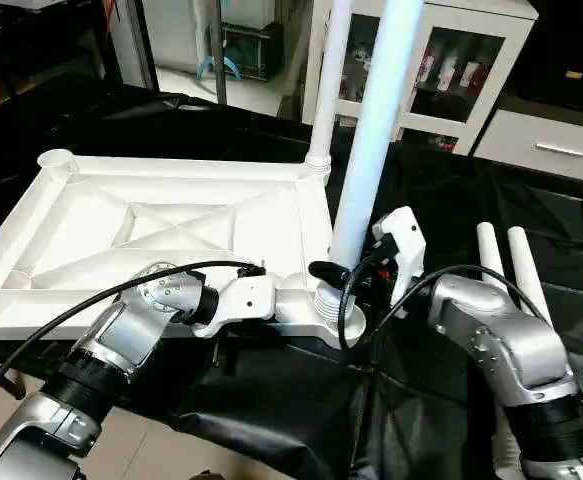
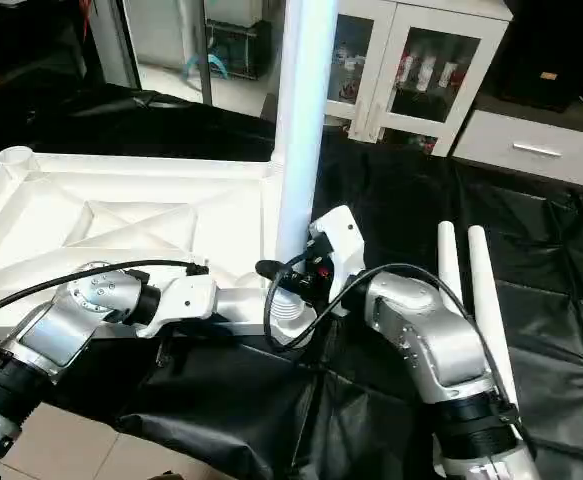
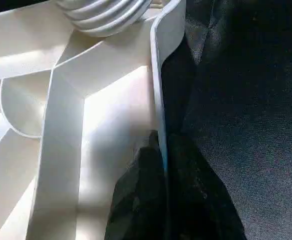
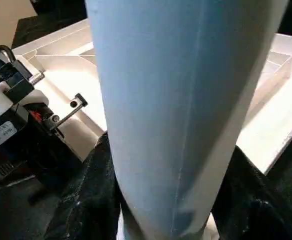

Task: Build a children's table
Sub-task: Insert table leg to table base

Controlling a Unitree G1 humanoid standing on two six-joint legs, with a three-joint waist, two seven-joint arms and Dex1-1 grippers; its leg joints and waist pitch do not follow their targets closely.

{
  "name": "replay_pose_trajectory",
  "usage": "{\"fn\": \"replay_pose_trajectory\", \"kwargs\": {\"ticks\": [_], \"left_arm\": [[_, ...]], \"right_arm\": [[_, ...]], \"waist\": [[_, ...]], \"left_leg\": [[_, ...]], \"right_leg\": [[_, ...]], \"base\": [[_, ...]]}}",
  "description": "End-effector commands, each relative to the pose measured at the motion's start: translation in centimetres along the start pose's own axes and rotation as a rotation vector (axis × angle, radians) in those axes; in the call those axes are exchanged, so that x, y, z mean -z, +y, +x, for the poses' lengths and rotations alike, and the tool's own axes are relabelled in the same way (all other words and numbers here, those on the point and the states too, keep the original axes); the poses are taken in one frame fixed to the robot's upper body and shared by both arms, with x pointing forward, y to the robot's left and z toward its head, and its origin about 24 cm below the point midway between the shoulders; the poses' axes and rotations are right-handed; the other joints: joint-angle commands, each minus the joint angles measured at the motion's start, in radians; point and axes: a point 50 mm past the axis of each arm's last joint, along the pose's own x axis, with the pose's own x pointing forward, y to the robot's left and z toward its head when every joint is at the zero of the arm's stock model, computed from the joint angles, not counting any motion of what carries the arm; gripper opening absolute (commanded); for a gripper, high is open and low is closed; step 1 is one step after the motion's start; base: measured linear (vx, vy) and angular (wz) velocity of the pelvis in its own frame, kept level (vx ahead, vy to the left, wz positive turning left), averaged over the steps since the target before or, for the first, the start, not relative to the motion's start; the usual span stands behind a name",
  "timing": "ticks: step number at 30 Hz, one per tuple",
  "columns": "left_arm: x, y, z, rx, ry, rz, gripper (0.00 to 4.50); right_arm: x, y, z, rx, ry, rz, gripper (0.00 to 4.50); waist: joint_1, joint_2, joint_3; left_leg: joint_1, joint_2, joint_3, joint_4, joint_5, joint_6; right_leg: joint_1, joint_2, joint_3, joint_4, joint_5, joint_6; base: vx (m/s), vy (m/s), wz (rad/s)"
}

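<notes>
White ribbed plastic tabletop [image 1: 171, 235] lies upside down on black-covered table [image 1: 451, 180]. One white tubular leg [image 1: 376, 130] socketed, another held at its socket, two [image 1: 511, 265] left. Left gripper [image 3: 163, 200] pinches rim; right gripper [image 4: 166, 200] clasps near leg.

Your two head views look forward and down from above the silver forearms, set slightly apart, so both share the upturned tabletop [image 1: 161, 225], the upright leg [image 1: 371, 140] at its near corner, the black-covered worktable [image 1: 491, 200] and the white cabinet [image 2: 421, 60] behind. Your left wrist view sits very close along the left gripper [image 3: 166, 200], facing the tabletop's rim, with its ribbed corner socket [image 3: 105, 12] beyond. Your right wrist view looks past the right gripper [image 4: 166, 200], pressed up near that same leg, with the tabletop's ribs behind it.
</notes>
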Motion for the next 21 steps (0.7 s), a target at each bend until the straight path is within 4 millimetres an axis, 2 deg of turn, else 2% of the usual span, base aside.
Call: {"fn": "replay_pose_trajectory", "kwargs": {"ticks": [1, 5, 15, 17, 18, 21], "left_arm": [[-0.38, 0.28, 0.03, -0.061, -0.072, -0.029, 0.00], [-0.46, -0.06, -0.09, -0.038, -0.106, -0.053, 0.00], [-0.36, -0.04, -0.11, 0.000, -0.115, -0.135, 0.00], [-0.43, -0.06, -0.13, 0.003, -0.122, -0.147, 0.00], [-0.46, -0.06, -0.14, 0.004, -0.123, -0.150, 0.00], [-0.41, -0.17, -0.18, 0.017, -0.112, -0.152, 0.00]], "right_arm": [[0.39, -0.31, -0.51, 0.019, 0.032, 0.021, 1.86], [-0.07, -0.29, -1.14, 0.016, 0.023, 0.033, 1.86], [0.58, -0.08, -1.18, -0.006, 0.078, 0.044, 1.86], [0.48, -0.04, -1.31, -0.013, 0.082, 0.045, 1.86], [0.45, -0.02, -1.36, -0.016, 0.084, 0.044, 1.86], [0.42, -0.12, -1.25, -0.014, 0.086, 0.045, 1.86]], "waist": [[-0.007, -0.019, -0.049], [-0.006, -0.019, -0.050], [-0.009, -0.021, -0.051], [-0.010, -0.026, -0.051], [-0.009, -0.023, -0.051], [-0.011, -0.024, -0.051]], "left_leg": [[-0.003, 0.012, 0.005, -0.077, -0.142, -0.003], [-0.004, 0.011, 0.005, -0.076, -0.126, -0.004], [-0.005, 0.011, 0.006, -0.074, -0.112, 0.000], [-0.004, 0.011, 0.007, -0.073, -0.109, 0.001], [-0.002, 0.012, 0.007, -0.073, -0.108, 0.000], [-0.002, 0.011, 0.007, -0.073, -0.102, -0.002]], "right_leg": [[0.045, -0.045, 0.027, -0.075, -0.217, -0.129], [0.046, -0.044, 0.027, -0.072, -0.187, -0.137], [0.047, -0.043, 0.026, -0.069, -0.163, -0.150], [0.047, -0.043, 0.026, -0.069, -0.160, -0.151], [0.045, -0.044, 0.026, -0.068, -0.154, -0.156], [0.046, -0.041, 0.025, -0.065, -0.122, -0.164]], "base": [[0.000, 0.000, 0.00], [0.000, 0.000, 0.00], [0.000, 0.000, 0.00], [0.000, 0.000, 0.00], [0.000, 0.000, 0.00], [0.000, 0.000, 0.00]]}}
